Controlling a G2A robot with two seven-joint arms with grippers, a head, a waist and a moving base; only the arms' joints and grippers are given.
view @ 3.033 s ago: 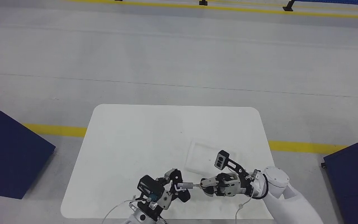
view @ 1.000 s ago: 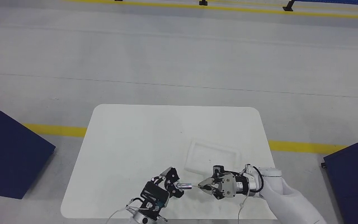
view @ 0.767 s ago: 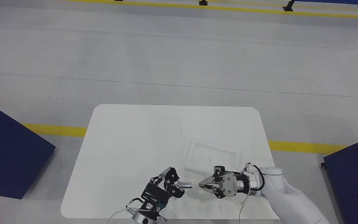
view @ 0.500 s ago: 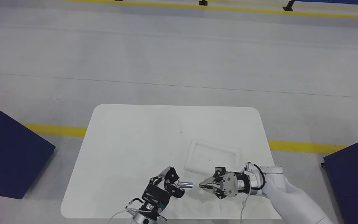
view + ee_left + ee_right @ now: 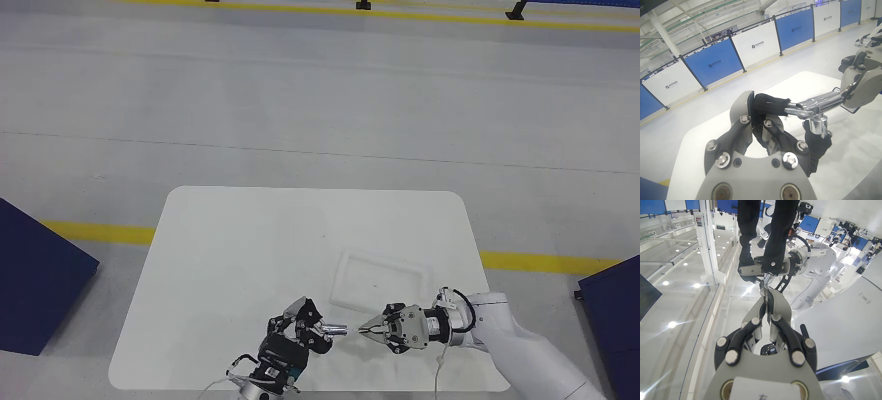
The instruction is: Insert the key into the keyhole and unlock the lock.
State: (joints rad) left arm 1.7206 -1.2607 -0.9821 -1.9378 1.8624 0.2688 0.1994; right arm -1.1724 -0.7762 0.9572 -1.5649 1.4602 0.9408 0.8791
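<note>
Left gripper point(image 5: 791, 123) pinches the chrome lock point(image 5: 821, 102) by its shackle point(image 5: 794, 111), keyhole point(image 5: 763, 292) facing the right gripper point(image 5: 767, 300), which clamps the key point(image 5: 766, 303) just ahead of its fingertips, blade tip at the keyhole, apparently lined up for straight insertion.

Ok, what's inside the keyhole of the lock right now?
The key, pinched in the right gripper, has its tip at the keyhole of the lock. How deep it sits is hidden inside the lock body.

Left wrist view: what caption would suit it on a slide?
Left hand grips a chrome lock; right hand holds a key at its end.
</note>
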